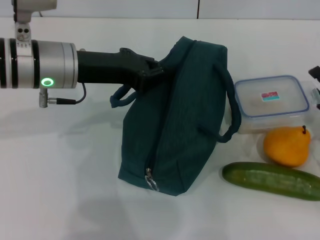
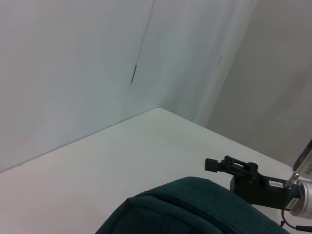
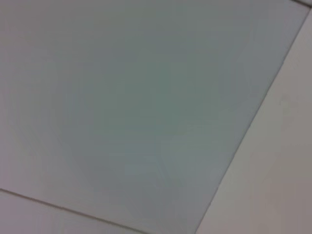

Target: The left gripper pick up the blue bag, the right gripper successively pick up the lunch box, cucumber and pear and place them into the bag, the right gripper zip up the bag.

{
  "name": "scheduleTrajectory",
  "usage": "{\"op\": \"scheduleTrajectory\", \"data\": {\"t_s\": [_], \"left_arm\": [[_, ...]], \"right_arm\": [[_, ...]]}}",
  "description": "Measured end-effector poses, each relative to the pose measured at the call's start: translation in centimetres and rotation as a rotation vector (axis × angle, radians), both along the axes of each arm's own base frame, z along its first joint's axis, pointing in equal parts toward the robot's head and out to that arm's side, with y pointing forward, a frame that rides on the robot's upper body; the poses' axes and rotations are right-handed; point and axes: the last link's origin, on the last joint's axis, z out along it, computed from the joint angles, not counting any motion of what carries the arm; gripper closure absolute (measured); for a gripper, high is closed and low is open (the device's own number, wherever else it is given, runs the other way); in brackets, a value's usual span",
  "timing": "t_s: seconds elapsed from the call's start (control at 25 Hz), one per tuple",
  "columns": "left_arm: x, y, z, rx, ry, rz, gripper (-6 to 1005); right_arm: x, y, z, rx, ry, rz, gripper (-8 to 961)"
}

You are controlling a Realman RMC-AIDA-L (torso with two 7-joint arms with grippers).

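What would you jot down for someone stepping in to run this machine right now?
Left tool: reaching in from the left, at the upper edge of the blue bag; whether it has a grip on the fabric cannot be told.
Right tool: only a sliver shows at the far right edge, beside the lunch box; open.
Bag: lying on the table, zipper open, ring pull at its near end.
The lunch box, pear and cucumber sit on the table right of the bag.
Done: nothing packed yet.
Left: hold the bag open, load all three items, zip up.
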Motion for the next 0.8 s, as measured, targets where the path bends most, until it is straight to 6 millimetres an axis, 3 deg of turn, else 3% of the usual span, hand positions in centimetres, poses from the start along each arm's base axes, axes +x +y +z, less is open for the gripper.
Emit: {"op": "scheduleTrajectory", "data": {"t_s": [0.8], "left_arm": [[-0.3,-0.1,-0.5,-0.008,-0.002,0.006,952]], "right_arm": [[-1.3,0.5,-0.9,-0.076,0.068,0.031,135]]}}
